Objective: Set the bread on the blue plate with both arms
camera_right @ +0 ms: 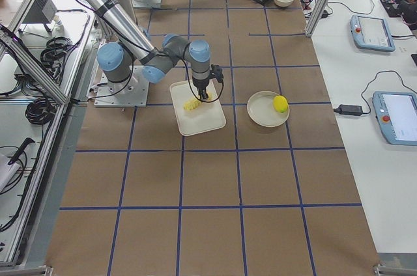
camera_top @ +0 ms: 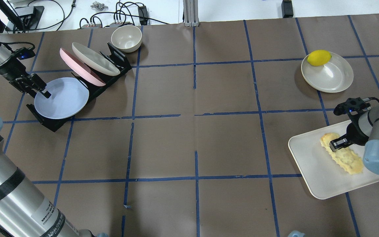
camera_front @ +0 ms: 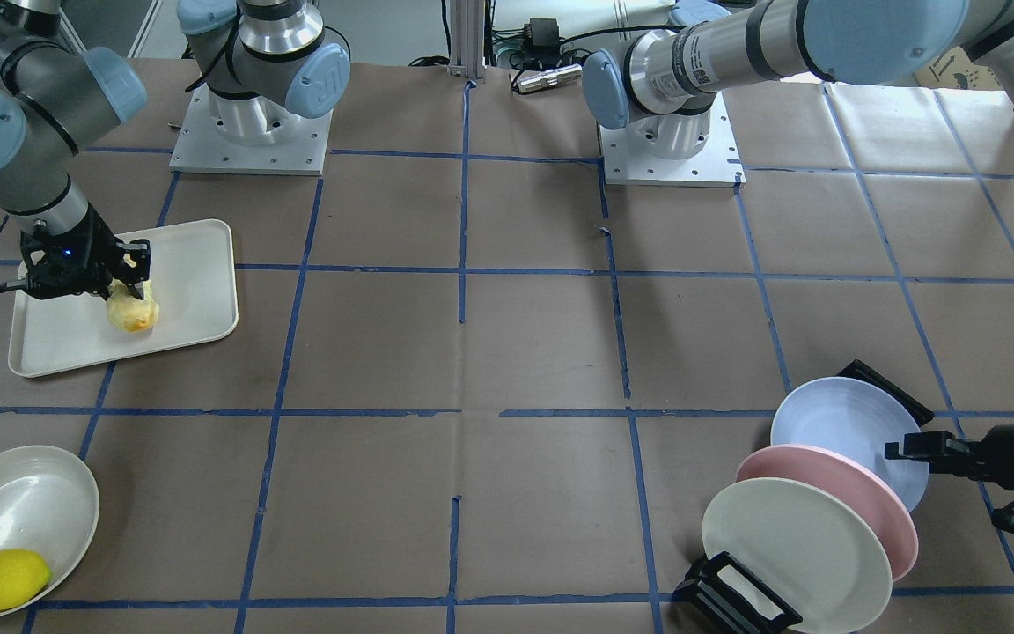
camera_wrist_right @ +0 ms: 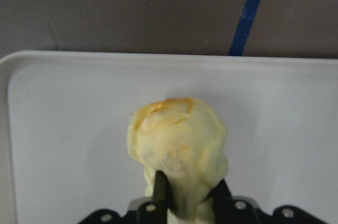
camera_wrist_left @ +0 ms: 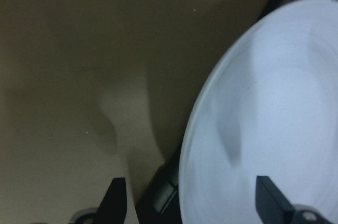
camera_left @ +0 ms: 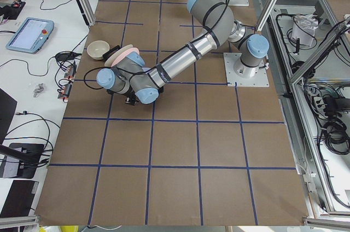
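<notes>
The bread (camera_top: 344, 158) lies on a white tray (camera_top: 311, 168) at the table's right; it also shows in the front view (camera_front: 133, 310). My right gripper (camera_top: 339, 144) is shut on the bread (camera_wrist_right: 177, 139) near its golden end, its fingers (camera_wrist_right: 161, 187) pressing both sides. The blue plate (camera_top: 63, 98) leans in a black rack (camera_top: 117, 57) at the far left. My left gripper (camera_top: 39, 90) is open at the plate's left rim. In the left wrist view one of its fingertips (camera_wrist_left: 119, 197) is outside the rim and the other is over the plate (camera_wrist_left: 274, 129).
A pink plate (camera_top: 77, 65) and a cream plate (camera_top: 94, 58) stand in the same rack behind the blue one. A cream bowl (camera_top: 126, 38) sits beyond the rack. A lemon (camera_top: 319, 57) lies in a cream dish (camera_top: 337, 75) at the far right.
</notes>
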`<action>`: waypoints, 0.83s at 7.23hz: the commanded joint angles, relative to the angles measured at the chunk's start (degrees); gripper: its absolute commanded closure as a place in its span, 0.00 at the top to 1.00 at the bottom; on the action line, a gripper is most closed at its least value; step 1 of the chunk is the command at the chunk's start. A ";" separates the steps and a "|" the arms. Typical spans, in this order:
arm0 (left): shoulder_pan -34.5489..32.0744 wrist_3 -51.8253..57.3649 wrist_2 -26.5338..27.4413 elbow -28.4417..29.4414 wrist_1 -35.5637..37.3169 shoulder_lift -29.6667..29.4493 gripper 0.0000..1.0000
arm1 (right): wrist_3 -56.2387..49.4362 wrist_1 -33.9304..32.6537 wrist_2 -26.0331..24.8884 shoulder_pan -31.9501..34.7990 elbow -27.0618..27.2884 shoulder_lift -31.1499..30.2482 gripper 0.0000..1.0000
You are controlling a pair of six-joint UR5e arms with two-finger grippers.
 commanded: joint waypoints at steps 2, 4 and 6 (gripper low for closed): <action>-0.04 -1.21 -0.85 0.78 -0.07 0.32 0.10 | 10.62 19.82 -0.98 7.26 -11.20 -6.00 0.09; 0.05 -1.57 -0.50 3.86 -1.38 -0.20 0.08 | 20.27 33.89 -2.13 15.68 -23.41 -6.09 0.11; -0.04 -1.57 0.03 3.69 -1.65 0.41 0.04 | 35.36 45.43 -2.22 27.18 -33.37 -5.39 0.11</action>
